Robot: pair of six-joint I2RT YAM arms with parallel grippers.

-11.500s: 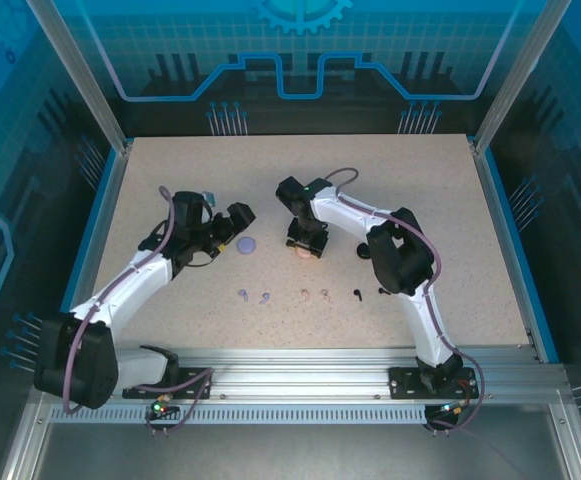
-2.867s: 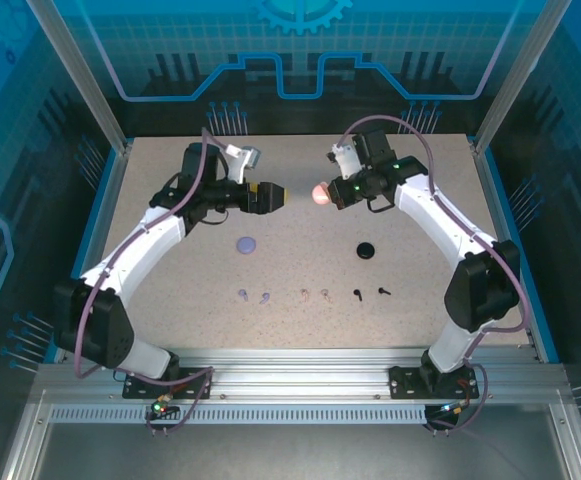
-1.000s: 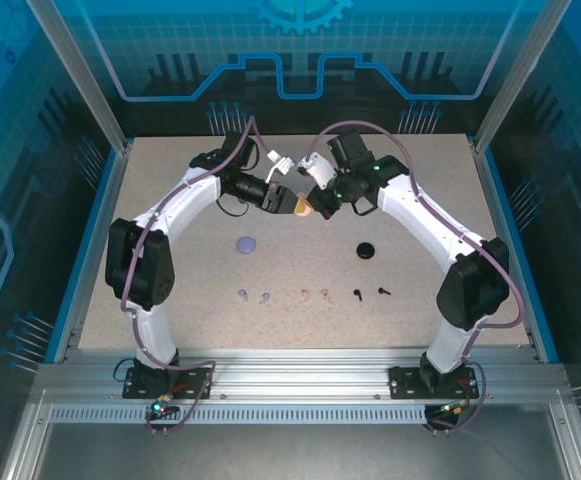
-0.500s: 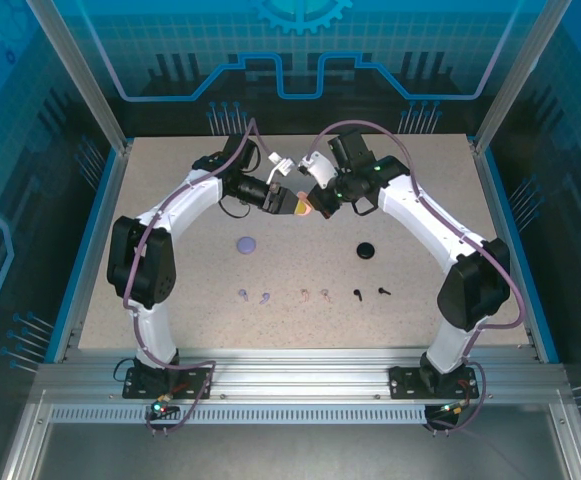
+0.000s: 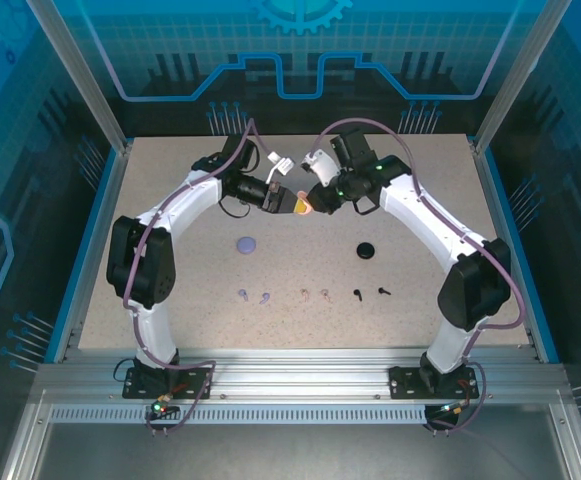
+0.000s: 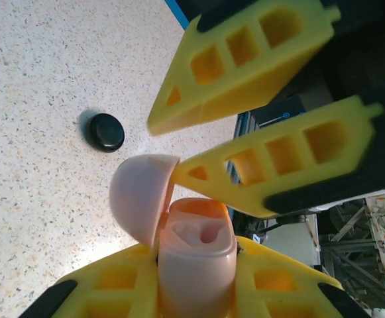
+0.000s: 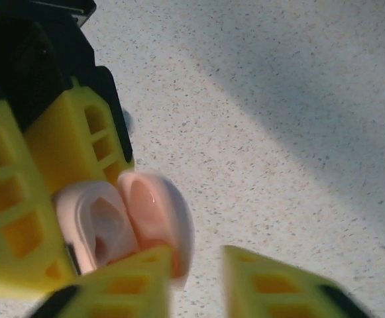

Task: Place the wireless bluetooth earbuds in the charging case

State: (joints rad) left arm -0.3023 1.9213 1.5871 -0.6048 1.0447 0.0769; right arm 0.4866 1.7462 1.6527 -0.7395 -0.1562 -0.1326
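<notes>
Pink case held mid-air btwn both grippers, lid open.
L gripper (image 6: 197,257) is clamped on the pink charging case (image 6: 199,228) body, cavity facing up, prob. to brace it while the R side works the hinge. R gripper (image 7: 195,260) jaws stand partly apart w/ nothing between them; one fingertip (image 6: 185,171) just touches the rim of the open lid (image 6: 138,197), contact only, no grip. Pink earbuds (image 5: 306,294) lie on the table (image 5: 200,320) nearer the bases, in a row w/ lilac earbuds (image 5: 264,297) and black earbuds (image 5: 356,294); none in a case yet.
</notes>
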